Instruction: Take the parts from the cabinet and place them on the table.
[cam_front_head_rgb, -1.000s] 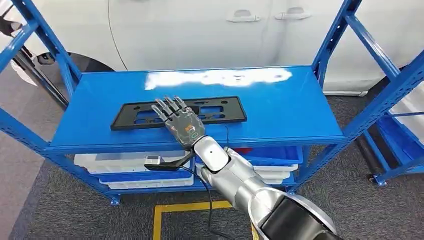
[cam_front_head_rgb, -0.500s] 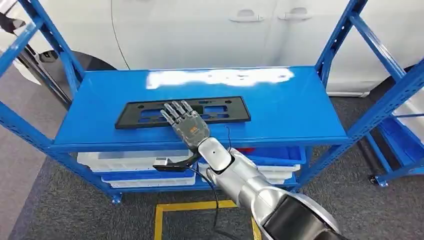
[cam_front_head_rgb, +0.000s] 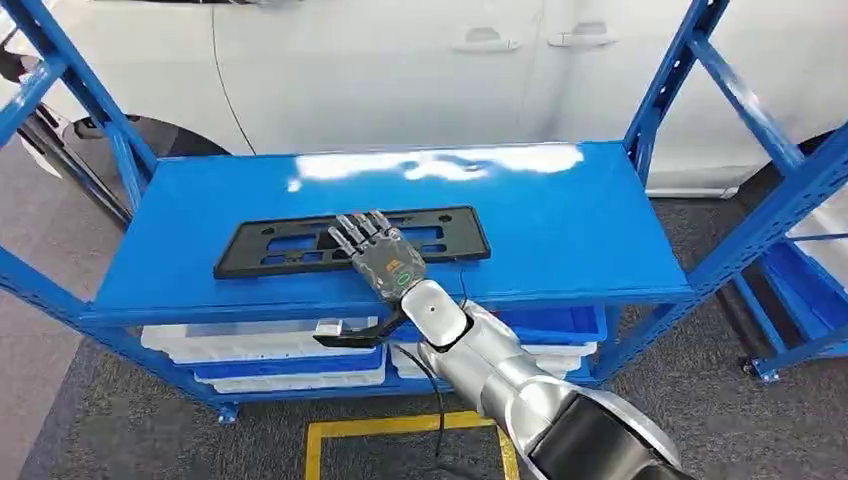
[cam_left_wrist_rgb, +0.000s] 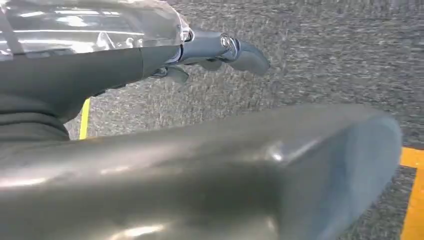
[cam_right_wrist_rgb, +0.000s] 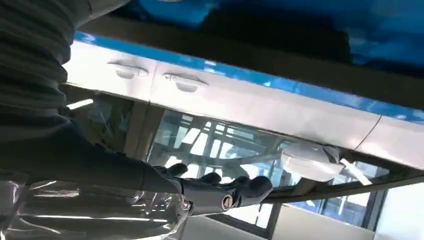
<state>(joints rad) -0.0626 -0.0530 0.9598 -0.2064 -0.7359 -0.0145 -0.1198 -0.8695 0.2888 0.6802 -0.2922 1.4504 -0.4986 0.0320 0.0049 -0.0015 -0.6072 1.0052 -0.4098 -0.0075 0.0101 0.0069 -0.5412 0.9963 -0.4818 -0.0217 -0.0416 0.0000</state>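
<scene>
Blue steel shelving stands before a white car, and on its top shelf lies the flat black plastic frame part, near the front edge. The right hand reaches over the part's middle with fingers spread, holding nothing. To lift well, I judge it should close around the part's near rail, balanced and level; whether the left hand is open I cannot tell.

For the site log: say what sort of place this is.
Probably a car workshop or factory parts area. A white car stands right behind the blue steel shelving rack, which holds a black plastic car part, with storage bins below and yellow floor marking.
</scene>
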